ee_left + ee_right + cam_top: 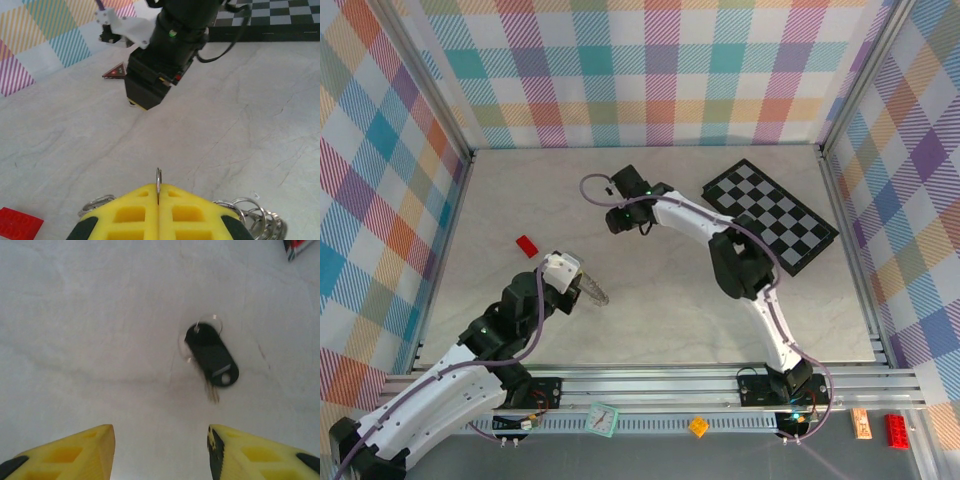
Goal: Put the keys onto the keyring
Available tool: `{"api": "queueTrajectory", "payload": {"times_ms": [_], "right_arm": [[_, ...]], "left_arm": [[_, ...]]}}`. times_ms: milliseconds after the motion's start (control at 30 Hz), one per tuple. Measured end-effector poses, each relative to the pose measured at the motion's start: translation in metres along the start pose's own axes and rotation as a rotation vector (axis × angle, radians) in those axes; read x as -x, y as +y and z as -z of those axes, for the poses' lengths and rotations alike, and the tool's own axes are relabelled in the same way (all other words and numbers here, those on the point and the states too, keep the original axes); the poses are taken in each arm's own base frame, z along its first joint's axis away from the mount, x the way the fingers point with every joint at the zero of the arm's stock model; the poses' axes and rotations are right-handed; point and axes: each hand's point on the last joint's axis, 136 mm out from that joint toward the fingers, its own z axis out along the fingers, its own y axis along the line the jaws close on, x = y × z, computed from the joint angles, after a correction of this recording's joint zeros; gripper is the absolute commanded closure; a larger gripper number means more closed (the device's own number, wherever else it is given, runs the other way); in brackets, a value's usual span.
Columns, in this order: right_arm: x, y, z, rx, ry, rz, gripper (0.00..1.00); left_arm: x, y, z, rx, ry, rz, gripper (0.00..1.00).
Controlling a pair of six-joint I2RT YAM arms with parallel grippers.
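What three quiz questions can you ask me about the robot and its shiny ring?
1. True or false: the left fingers are shut on the keyring.
2. Which thing lies closest to the right fingers? A the black oval fob; B the red brick; C the chequered board.
3. Fill in: the right fingers stand ____.
Key: 1 true; 2 A; 3 open.
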Motion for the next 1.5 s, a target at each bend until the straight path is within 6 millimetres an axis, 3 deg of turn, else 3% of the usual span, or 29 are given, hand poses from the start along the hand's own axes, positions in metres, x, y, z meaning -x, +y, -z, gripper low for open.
{"api": "queueTrajectory", "payload": {"times_ms": [200, 333, 600, 867, 967, 1167, 1500], "right_arm": [[0.021, -0.012, -0.038, -0.079, -0.012, 0.032, 0.42], [0.022, -0.021, -0.057, -0.135, -0.003, 0.062, 0.4], [0.026, -0.027, -0.057, -0.181, 0.005, 0.131, 0.61], [0.015, -0.021, -0.056, -0.145, 0.041, 0.128, 0.71], [-0.001, -0.018, -0.046, -0.116, 0.084, 0.114, 0.73], [-0.056, -0.018, -0.013, -0.074, 0.204, 0.093, 0.76], [-0.166, -0.028, 0.054, -0.083, 0.357, 0.057, 0.76]], "left_arm": [[-0.004, -0.003, -0.003, -0.015, 0.018, -0.005, 1.0], [-0.004, -0.006, -0.004, -0.026, 0.021, -0.006, 1.0], [-0.007, -0.007, -0.007, -0.031, 0.035, -0.01, 1.0], [-0.012, -0.01, -0.012, -0.041, 0.058, -0.014, 1.0], [-0.011, -0.012, -0.012, -0.052, 0.055, -0.013, 1.0], [-0.003, -0.017, -0.013, -0.082, 0.02, -0.005, 1.0], [0.008, -0.041, -0.023, -0.21, -0.021, 0.007, 1.0]]}}
